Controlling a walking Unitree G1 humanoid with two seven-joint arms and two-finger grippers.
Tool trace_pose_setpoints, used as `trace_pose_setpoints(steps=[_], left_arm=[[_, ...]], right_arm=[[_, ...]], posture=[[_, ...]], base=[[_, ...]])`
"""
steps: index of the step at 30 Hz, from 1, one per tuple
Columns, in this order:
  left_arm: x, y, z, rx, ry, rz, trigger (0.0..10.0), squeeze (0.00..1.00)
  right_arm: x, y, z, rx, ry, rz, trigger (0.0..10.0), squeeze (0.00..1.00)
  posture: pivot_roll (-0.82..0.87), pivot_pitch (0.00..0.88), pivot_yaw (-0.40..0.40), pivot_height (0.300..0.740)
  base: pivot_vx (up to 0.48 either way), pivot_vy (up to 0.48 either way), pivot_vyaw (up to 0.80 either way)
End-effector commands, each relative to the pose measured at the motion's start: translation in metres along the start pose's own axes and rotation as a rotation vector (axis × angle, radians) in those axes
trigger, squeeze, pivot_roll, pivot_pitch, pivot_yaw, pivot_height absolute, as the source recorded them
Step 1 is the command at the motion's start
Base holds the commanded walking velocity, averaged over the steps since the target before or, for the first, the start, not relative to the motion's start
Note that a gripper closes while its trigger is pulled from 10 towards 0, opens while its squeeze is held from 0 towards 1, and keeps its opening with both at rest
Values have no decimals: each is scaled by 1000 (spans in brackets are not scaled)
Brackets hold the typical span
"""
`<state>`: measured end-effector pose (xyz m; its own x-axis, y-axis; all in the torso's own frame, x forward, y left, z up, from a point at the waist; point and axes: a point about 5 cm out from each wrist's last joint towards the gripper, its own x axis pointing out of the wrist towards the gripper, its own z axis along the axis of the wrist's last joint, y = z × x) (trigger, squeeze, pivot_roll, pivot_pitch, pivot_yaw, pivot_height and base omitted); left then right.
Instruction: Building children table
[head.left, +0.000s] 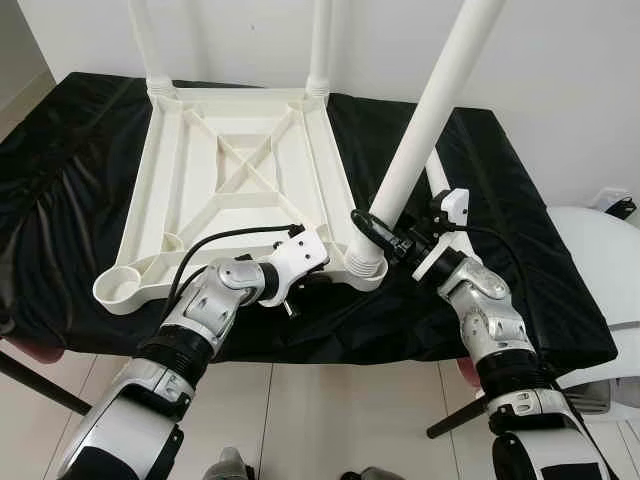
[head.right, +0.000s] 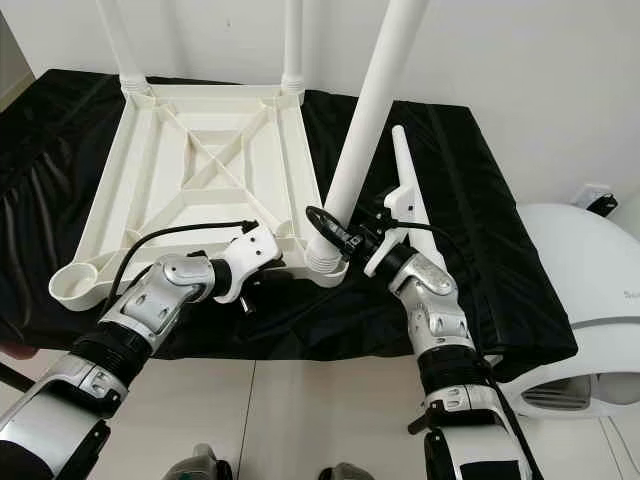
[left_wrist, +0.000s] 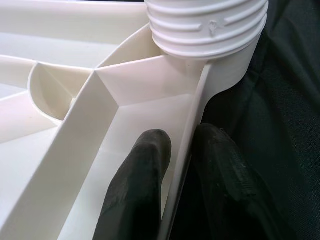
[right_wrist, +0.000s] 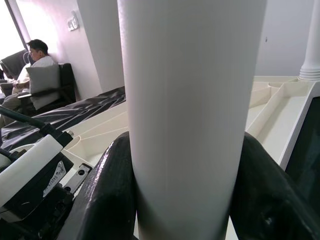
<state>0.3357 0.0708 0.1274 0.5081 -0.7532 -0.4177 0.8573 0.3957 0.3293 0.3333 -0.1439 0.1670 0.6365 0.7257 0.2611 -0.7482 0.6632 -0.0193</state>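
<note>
White tabletop (head.left: 240, 190) lies upside down on the black-draped work surface (head.left: 520, 260), ribs up, two legs already standing in its far corner sockets. The third leg (head.left: 430, 130) sits at the near-right corner socket (head.left: 366, 266) — threaded collar at the socket mouth, not clearly seated all the way. Its long axis is not plumb: the top leans away to the right and back, so the shaft runs off-line from the socket axis. That tilt is what the next turn depends on.

Right gripper (head.left: 385, 232) is clamped around the leg low on the shaft, just above the collar, both fingers (right_wrist: 112, 200) wrapped against the white tube. Left gripper (head.left: 318, 272) pinches the tabletop's near edge wall just beside that same socket, one finger (left_wrist: 137, 190) inside the rim, the other outside — bracing the top.

A fourth leg (head.right: 405, 190) lies flat on the cloth beside the tabletop's right edge; near-left socket (head.left: 120, 285) is empty. Right arm is nearer the loose leg, left arm nearer the empty socket.
</note>
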Motion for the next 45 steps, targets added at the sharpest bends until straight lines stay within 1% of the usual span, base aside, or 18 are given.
trace_pose_setpoints(steps=[1, 4, 5, 12, 20, 25, 33, 45], left_arm=[[2, -8, -4, 9, 23, -44, 10000, 0], [2, -8, -4, 9, 23, -44, 10000, 0], [1, -8, -4, 8, 24, -42, 10000, 0], [1, -7, -3, 10, 22, -44, 10000, 0], [2, -8, -2, 13, 17, -48, 10000, 0], [2, -8, -2, 12, 18, -48, 10000, 0], [1, -8, -2, 9, 17, -46, 10000, 0], [1, -8, -1, 11, 14, -49, 10000, 0]], right_arm=[[-2, 0, -7, 7, 35, 4, 10000, 0], [-4, -2, -8, 3, 46, -4, 10000, 0], [-9, -5, -12, -10, 70, -11, 10000, 0], [-17, -9, -17, -25, 99, -31, 10000, 0], [-20, -10, -21, -30, 112, -42, 10000, 0], [-19, -6, -22, -29, 112, -28, 10000, 0], [-15, 8, -26, -53, 112, 33, 10000, 0], [-16, 12, -29, -54, 119, 37, 10000, 0]], posture=[[31, 17, -59, 740], [30, 18, -59, 740], [28, 20, -57, 740], [16, 25, -51, 740], [14, 30, -48, 740], [17, 33, -49, 740], [16, 36, -50, 740], [14, 39, -47, 740]], base=[[0, 0, 0], [0, 0, 0], [0, 0, 0], [0, 0, 0], [0, 0, 0], [0, 0, 0], [0, 0, 0], [0, 0, 0]])
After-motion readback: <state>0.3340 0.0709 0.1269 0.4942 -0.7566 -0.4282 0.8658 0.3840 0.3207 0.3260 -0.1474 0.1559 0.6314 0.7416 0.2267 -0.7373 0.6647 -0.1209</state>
